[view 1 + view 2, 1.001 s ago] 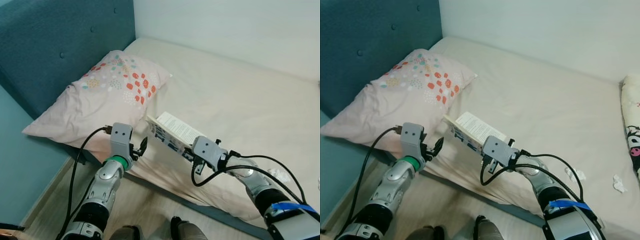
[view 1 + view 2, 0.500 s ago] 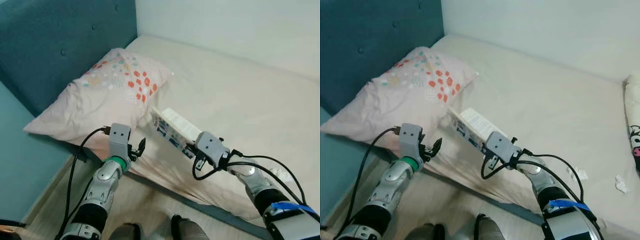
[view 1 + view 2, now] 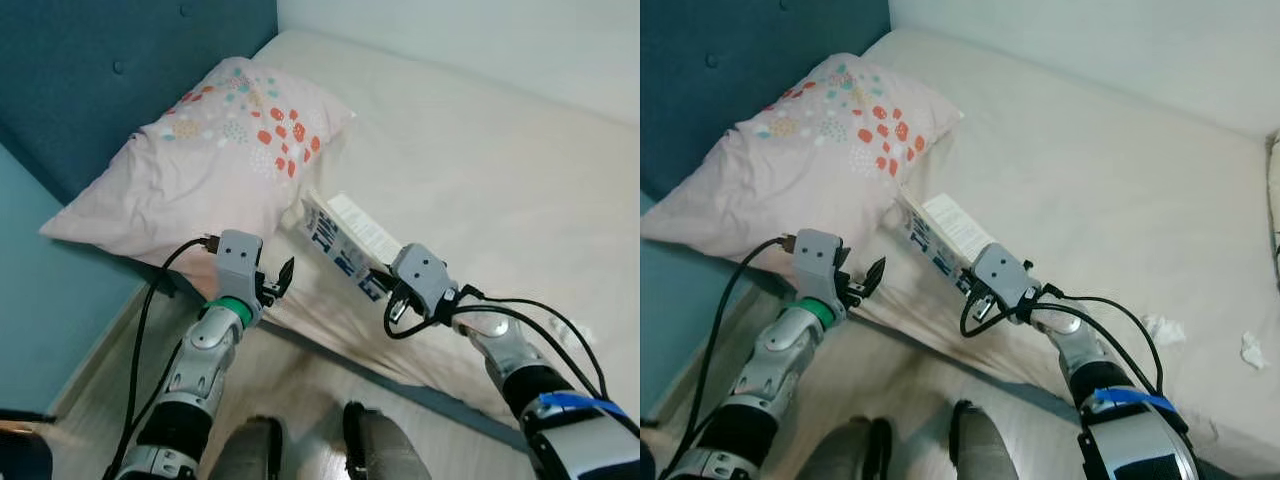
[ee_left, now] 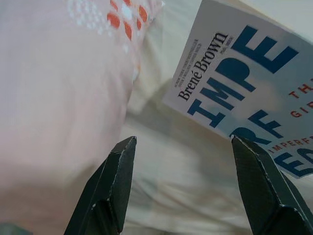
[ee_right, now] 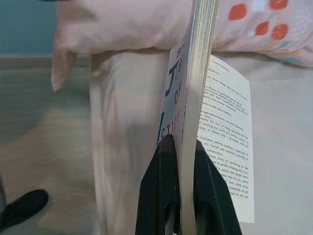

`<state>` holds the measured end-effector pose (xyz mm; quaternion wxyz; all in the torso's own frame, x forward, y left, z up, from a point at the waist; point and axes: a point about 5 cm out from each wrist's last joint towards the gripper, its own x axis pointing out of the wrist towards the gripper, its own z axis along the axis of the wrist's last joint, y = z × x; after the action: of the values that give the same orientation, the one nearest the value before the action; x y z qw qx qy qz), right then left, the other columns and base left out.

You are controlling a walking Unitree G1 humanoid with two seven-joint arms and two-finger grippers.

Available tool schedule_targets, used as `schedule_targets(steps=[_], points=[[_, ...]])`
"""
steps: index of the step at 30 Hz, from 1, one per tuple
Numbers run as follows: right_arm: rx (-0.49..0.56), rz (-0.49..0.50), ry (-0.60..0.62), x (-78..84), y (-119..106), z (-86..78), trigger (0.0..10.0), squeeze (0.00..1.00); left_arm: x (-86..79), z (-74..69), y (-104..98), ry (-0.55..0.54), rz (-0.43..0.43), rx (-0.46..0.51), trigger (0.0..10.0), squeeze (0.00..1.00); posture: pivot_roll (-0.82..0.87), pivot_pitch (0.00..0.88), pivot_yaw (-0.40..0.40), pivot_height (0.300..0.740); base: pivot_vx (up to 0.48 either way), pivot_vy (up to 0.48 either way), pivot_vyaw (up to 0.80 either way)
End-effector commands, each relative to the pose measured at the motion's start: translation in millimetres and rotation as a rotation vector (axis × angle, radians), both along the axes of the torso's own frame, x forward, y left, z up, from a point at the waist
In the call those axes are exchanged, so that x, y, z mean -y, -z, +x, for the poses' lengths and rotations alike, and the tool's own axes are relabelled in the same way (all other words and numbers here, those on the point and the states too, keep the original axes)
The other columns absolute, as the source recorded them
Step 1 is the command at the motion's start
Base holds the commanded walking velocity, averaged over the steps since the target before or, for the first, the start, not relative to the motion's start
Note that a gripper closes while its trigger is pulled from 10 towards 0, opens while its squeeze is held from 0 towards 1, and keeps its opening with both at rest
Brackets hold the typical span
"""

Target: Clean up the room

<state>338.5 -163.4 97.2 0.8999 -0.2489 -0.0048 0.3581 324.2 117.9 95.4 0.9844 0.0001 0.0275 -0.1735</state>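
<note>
Head views: book (image 3: 345, 245) clamped edgewise in right gripper (image 3: 385, 282), over bed (image 3: 480, 150) edge beside pillow (image 3: 200, 160); long axis points toward pillow.
Left wrist view: left gripper (image 4: 181, 188) jaws wide, empty; book just ahead.
Right wrist view: jaws pinch book's lower edge, spine upright

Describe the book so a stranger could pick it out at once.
Find the bed with the teal headboard and the dotted pillow at its head. Just beside that pillow, over the bed's near edge, the right gripper holds the book clamped on edge. It is the only printed thing there: a white cover with large blue letters.
</note>
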Motion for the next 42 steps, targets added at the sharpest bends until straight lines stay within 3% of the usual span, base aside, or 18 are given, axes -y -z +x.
schedule_targets(steps=[1,23,30,38,42], points=[[0.017,0.017,-0.006,-0.3,-4.3,1.1,10.0,0.00,0.5,-6.1,9.1,0.007,0.014,-0.038,10.0,0.00,0.02,0.278,0.048,0.646,0.000,0.000,0.00],[0.050,-0.027,-0.010,12.0,-25.7,12.9,10.0,0.00,2.0,-13.9,-3.2,-0.005,-0.001,-0.023,10.0,0.00,0.02,0.322,0.027,0.631,0.000,0.000,0.00],[0.093,-0.049,0.013,20.1,-44.4,22.8,10.0,0.00,1.5,-17.6,-6.4,-0.006,-0.009,-0.024,10.0,0.00,0.03,0.338,0.020,0.631,0.000,0.000,0.00],[0.101,-0.074,-0.032,14.2,-64.8,33.8,10.0,0.00,-5.5,-17.7,-14.7,-0.030,-0.026,0.001,10.0,0.00,0.03,0.346,0.000,0.631,0.000,0.000,0.00],[0.097,-0.137,-0.123,0.7,-76.3,39.0,10.0,0.00,-11.2,-19.6,-17.2,-0.050,-0.027,0.011,10.0,0.00,0.04,0.342,-0.020,0.631,0.000,0.000,0.00]])
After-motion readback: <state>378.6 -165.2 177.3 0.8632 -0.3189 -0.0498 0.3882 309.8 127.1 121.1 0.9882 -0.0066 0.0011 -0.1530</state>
